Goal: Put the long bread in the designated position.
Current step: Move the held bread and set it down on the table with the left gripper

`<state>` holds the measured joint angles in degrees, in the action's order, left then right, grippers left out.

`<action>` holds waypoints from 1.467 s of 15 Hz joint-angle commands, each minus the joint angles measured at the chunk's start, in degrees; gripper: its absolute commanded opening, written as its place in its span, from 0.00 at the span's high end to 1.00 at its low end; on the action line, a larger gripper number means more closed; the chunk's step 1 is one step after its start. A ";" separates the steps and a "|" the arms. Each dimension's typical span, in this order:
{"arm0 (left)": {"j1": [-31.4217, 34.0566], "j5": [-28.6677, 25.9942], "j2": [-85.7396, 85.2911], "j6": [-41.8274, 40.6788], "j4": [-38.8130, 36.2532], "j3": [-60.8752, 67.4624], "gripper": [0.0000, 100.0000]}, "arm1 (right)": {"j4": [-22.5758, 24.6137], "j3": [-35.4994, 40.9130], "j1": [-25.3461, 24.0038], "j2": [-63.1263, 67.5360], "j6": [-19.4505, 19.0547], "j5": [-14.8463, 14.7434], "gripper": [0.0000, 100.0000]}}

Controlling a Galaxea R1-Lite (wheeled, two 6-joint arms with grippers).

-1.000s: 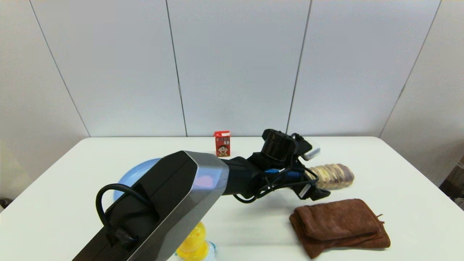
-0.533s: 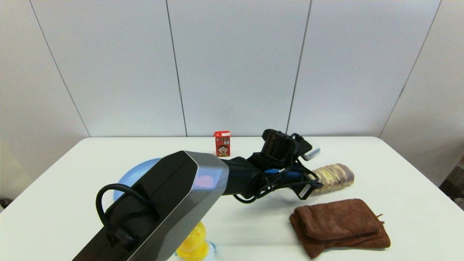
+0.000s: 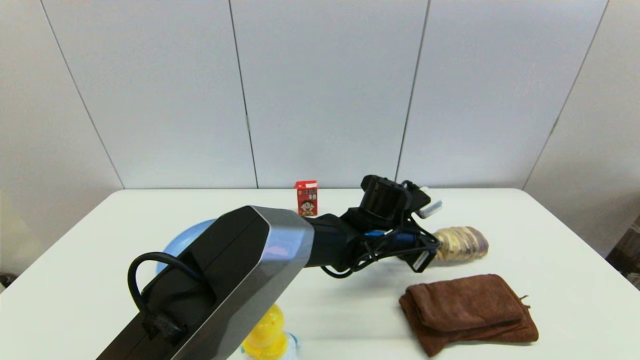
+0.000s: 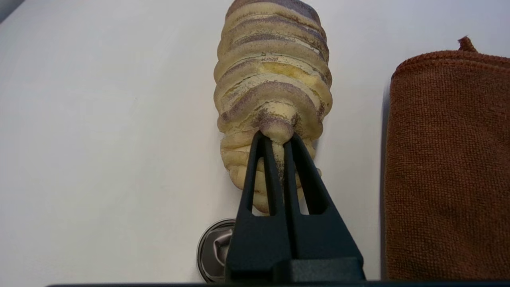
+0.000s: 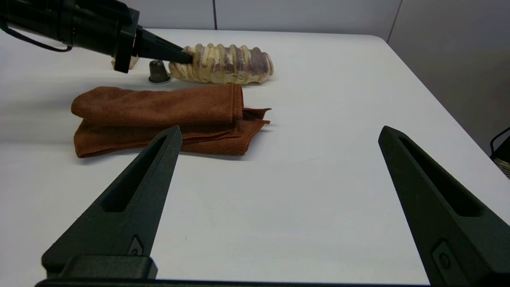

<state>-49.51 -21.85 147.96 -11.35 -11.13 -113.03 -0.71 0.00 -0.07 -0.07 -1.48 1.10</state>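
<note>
The long bread, striped tan and purple-brown, lies on the white table at the right, just beyond a brown towel. My left gripper reaches across to its near end. In the left wrist view the gripper is shut on a ridge of the bread, pinching it between the fingertips. The right wrist view shows the same grip at the bread's end. My right gripper hovers open and empty over bare table nearer the front. No mark shows the designated position.
A folded brown towel lies in front of the bread. A small dark capsule and a pale wooden block sit by the bread's gripped end. A red carton stands at the back, with a blue plate and a yellow toy on the left.
My left wrist has risen slightly and its lower finger has drawn in toward the bread's end. The bread lies in much the same place.
</note>
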 commanded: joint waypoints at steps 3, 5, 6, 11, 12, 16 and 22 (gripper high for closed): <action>1.34 -0.13 -4.43 -0.43 -0.03 0.00 1.00 | 0.00 0.00 -0.01 0.07 -0.02 0.05 0.00; 2.75 -0.22 -6.98 -0.60 0.32 0.09 1.00 | 0.00 0.00 -0.01 0.07 -0.02 0.05 0.00; 3.54 -0.30 -8.83 -0.60 0.50 0.62 1.00 | 0.00 0.00 -0.01 0.07 -0.02 0.05 0.00; 10.31 -0.22 -23.50 -5.26 6.12 8.35 1.00 | 0.00 0.00 -0.01 0.07 -0.02 0.05 0.00; 12.24 -0.30 -27.37 -6.23 6.47 11.17 1.00 | 0.00 0.00 -0.01 0.07 -0.02 0.05 0.00; 19.36 -0.65 -39.59 -9.92 7.09 23.03 1.00 | 0.00 0.00 -0.01 0.07 -0.02 0.05 0.00; 33.86 -4.61 -50.05 -16.78 7.44 38.94 1.00 | 0.00 0.00 -0.01 0.07 -0.02 0.05 0.00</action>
<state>-20.75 -24.16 103.00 -26.15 -3.68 -79.54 -0.68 0.00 -0.07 -0.07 -1.48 1.10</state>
